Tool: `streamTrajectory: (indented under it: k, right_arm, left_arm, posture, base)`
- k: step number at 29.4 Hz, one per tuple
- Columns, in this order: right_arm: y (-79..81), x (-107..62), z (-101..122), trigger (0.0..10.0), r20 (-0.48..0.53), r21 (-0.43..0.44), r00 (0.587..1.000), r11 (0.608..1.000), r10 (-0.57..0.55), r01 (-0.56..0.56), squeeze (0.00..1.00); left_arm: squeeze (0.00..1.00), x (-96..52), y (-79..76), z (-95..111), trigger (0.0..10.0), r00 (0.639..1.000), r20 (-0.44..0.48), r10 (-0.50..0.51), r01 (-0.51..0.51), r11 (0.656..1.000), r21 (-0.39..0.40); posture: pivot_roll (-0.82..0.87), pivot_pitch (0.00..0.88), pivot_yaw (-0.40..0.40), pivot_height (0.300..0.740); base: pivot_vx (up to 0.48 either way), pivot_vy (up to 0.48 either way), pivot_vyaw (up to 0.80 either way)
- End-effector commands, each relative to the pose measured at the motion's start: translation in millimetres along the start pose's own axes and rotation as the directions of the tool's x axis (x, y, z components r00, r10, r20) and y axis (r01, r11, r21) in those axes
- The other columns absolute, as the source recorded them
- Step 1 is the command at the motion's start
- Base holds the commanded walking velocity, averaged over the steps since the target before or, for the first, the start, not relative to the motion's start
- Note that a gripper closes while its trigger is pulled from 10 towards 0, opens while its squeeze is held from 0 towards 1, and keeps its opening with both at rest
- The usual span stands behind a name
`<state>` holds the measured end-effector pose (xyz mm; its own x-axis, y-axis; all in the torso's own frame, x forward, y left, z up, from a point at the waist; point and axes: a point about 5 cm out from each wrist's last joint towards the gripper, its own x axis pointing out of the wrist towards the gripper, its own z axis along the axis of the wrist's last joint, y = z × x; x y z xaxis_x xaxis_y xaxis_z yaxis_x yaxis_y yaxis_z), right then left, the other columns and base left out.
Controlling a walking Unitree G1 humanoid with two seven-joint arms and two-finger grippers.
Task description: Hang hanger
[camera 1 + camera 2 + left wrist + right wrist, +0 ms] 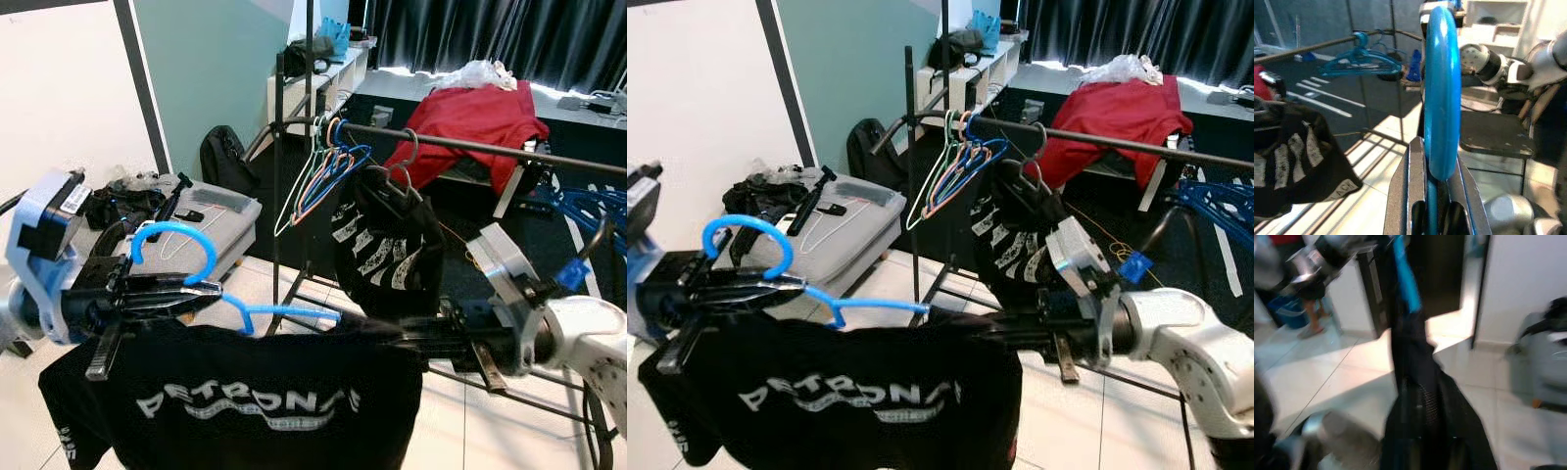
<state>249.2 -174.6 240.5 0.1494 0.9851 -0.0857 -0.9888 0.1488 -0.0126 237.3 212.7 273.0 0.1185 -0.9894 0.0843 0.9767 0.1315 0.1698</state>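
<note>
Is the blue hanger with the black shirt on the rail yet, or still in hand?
Still in hand. The left gripper clamps the blue hanger at its neck, short of the rail.

We see a black clothes rack [470, 145] standing on the white tile floor [294, 284]; its rail carries a bunch of empty coloured hangers [328, 166] and a hanger with a black printed shirt [387, 245]. A grey padded bench stands on the floor, left of the rack, with dark clutter [122, 201] and a white wire hanger [191, 233] on top.
</note>
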Motion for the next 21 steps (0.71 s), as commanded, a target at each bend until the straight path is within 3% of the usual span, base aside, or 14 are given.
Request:
streamTrajectory:
  k: [1,9,13,15,16,18,19,21]
  right_arm:
    - [-4.8,-0.8,4,10.0,0.014,-0.035,0.999,0.998,-0.045,0.046,1.0]
    - [-6.0,-3.6,2,10.0,0.007,-0.046,0.998,0.997,-0.059,0.059,1.0]
    - [-18.9,-26.8,7,10.0,0.023,-0.09,0.976,0.972,-0.215,0.216,1.0]
    - [-18.9,-26.8,7,10.0,0.023,-0.09,0.976,0.972,-0.215,0.216,1.0]
    - [-21.3,-39.8,11,10.0,0.045,-0.097,0.963,0.959,-0.264,0.268,0.49]
    - [-21.3,-39.8,11,10.0,0.045,-0.097,0.963,0.959,-0.264,0.268,0.49]
    - [-20.5,-51.4,16,10.0,0.058,-0.1,0.955,0.95,-0.292,0.296,0.2]
    - [-20.5,-51.4,16,10.0,0.058,-0.1,0.955,0.95,-0.292,0.296,0.2]
  left_arm:
    - [0.0,6.9,1.3,-5,0.0,1.0,-0.003,-0.001,0.001,1.0,-0.005]
    - [0.0,8.5,3.2,-7,0.0,1.0,0.006,0.018,-0.018,1.0,-0.003]
    - [0.0,2.4,3.7,-7,0.0,0.999,-0.019,0.04,-0.04,0.999,0.008]
    - [0.0,2.4,3.7,-7,0.0,0.999,-0.019,0.04,-0.04,0.999,0.008]
    - [0.0,-1.2,4.0,-5,0.0,0.998,-0.031,0.049,-0.049,0.999,0.014]
    - [0.0,-1.2,4.0,-5,0.0,0.998,-0.031,0.049,-0.049,0.999,0.014]
    - [0.0,-4.2,4.4,-4,0.0,0.998,-0.04,0.057,-0.056,0.998,0.021]
    - [0.0,-4.2,4.4,-4,0.0,0.998,-0.04,0.057,-0.056,0.998,0.021]
  posture:
    - [-0.03,0.0,-0.017,0.74]
    - [-0.04,0.0,-0.018,0.74]
    - [-0.04,0.0,-0.023,0.74]
    - [-0.04,0.0,-0.023,0.74]
    - [-0.04,0.0,-0.025,0.74]
    - [-0.04,0.0,-0.025,0.74]
    - [-0.04,0.0,-0.025,0.74]
    - [-0.04,0.0,-0.025,0.74]
  base:
    - [0.0,0.0,0.0]
    - [0.0,0.0,0.0]
    - [0.0,0.0,0.0]
    - [0.0,0.0,0.0]
    - [0.0,0.0,0.0]
    - [0.0,0.0,0.0]
    - [0.0,0.0,0.0]
    - [0.0,0.0,0.0]
